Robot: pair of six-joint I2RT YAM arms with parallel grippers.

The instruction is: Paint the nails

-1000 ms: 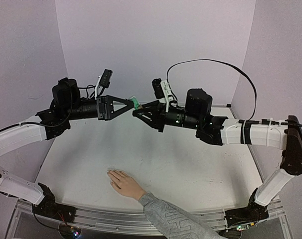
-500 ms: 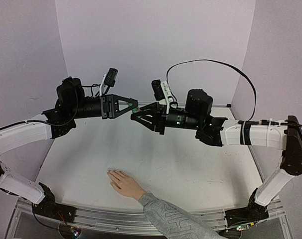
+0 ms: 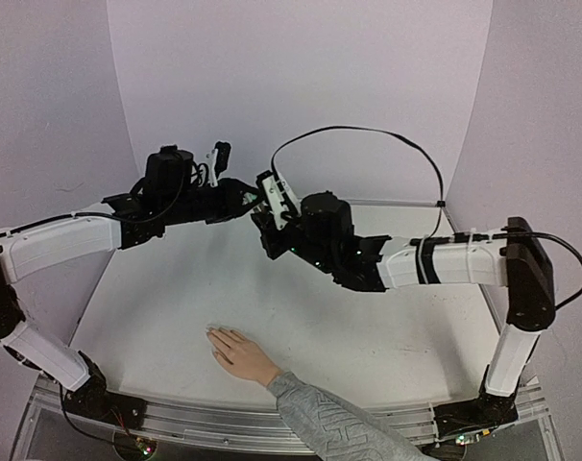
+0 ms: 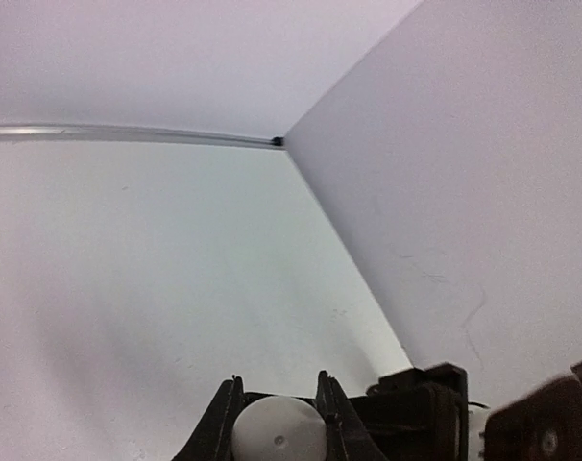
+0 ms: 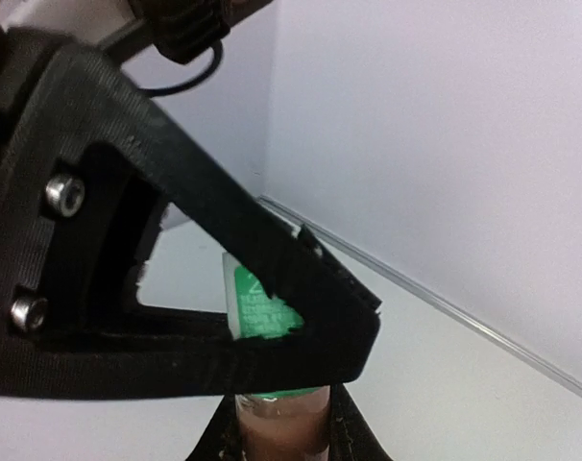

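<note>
Above the table's [image 3: 387, 336] far side, the left gripper [image 4: 277, 399] pinches what seems the cap [image 4: 277, 434] of the bottle [image 5: 267, 312] clamped by the right gripper [image 5: 283, 432]; the nails [image 3: 214, 336], near the front edge, look unpainted.

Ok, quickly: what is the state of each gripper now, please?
Left gripper: shut on the white cap of the bottle.
Right gripper: shut on the bottle.

Pale lilac walls [image 3: 301, 77] rise behind the white surface [image 3: 387, 331] and at both its sides; a metal rail [image 3: 205, 419] runs along its near edge.
</note>
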